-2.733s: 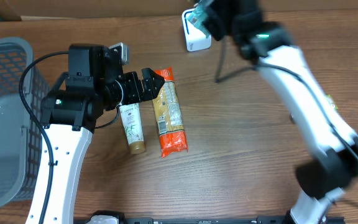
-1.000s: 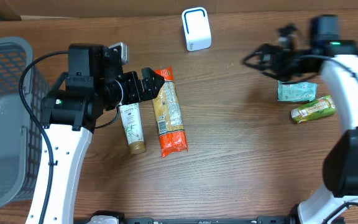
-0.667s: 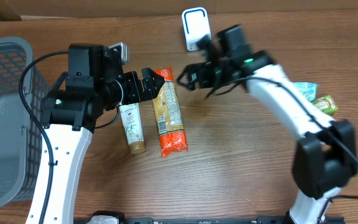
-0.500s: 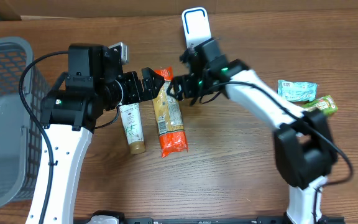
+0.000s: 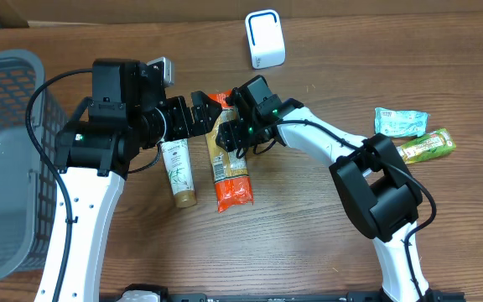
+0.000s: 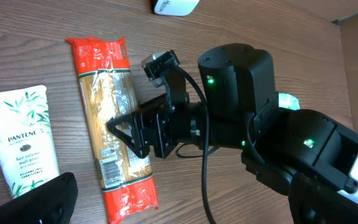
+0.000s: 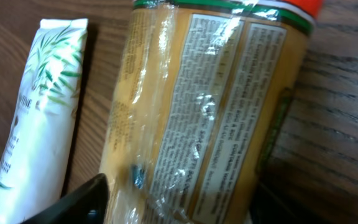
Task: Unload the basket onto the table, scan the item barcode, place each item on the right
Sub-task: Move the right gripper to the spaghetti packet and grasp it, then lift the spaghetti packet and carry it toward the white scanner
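So the thing to scan is the long clear plastic pasta packet with orange-red ends. It's lying flat on the brown wooden table a bit left of centre in the overhead shot, running top to bottom. There's a white barcode patch facing up near its lower end in the left wrist view.

The right gripper is down over the upper half of the packet. On its own camera you can see a dark finger on each side of the wrapper, so the jaws are spread across the pack. I honestly can't tell if they're pressing on it or just next to it.

The left gripper sits just left of the packet's top end, spread wide with nothing in it.

The white Pantene tube with green leaf print lies right beside the packet on its left, brown cap pointing down the frame.

Other stuff:
- a white box-shaped scanner with a blue outline at top centre
- a grey mesh basket at the left edge
- a teal snack wrapper and a green one together at the right
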You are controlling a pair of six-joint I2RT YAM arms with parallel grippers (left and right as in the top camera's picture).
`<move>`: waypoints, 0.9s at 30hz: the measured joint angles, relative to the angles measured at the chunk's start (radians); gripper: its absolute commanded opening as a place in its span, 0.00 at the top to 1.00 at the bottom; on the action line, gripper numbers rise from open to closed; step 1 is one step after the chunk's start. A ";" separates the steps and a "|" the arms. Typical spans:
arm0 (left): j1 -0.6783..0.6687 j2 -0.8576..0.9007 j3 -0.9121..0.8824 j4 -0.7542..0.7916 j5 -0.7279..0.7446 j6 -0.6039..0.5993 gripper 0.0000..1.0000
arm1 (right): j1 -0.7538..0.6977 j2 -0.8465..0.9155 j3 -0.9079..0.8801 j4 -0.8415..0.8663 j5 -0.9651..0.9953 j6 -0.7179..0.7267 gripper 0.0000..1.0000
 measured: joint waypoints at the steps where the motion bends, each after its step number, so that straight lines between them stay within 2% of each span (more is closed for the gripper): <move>1: 0.000 0.000 0.000 0.000 0.000 0.000 0.00 | 0.002 0.003 0.001 0.003 0.002 0.003 0.34; 4: 0.000 0.000 0.000 0.000 0.000 0.000 0.00 | 0.016 0.009 0.010 0.001 0.035 0.027 0.45; 5: 0.000 0.000 0.000 0.000 0.000 0.000 0.00 | 0.024 0.012 0.013 -0.002 0.059 0.046 0.55; 8: 0.000 0.000 0.000 0.000 0.000 0.000 0.01 | 0.045 0.021 0.021 0.001 0.103 0.102 0.67; 11: 0.000 0.000 0.000 0.000 0.000 0.000 0.00 | 0.049 0.022 0.027 -0.004 0.100 0.148 0.73; 13: 0.000 0.000 0.000 0.000 0.000 0.000 0.00 | 0.048 0.022 0.030 -0.007 0.083 0.170 0.90; 14: 0.000 0.000 0.000 0.000 0.000 0.000 0.00 | 0.048 0.022 0.030 -0.006 0.066 0.177 0.96; 20: 0.000 0.000 0.000 0.000 0.000 0.000 0.00 | 0.024 0.033 0.034 -0.020 -0.112 0.186 0.96; 27: 0.000 0.000 0.000 0.000 0.000 0.000 0.00 | -0.104 0.040 0.010 -0.117 -0.372 0.060 0.96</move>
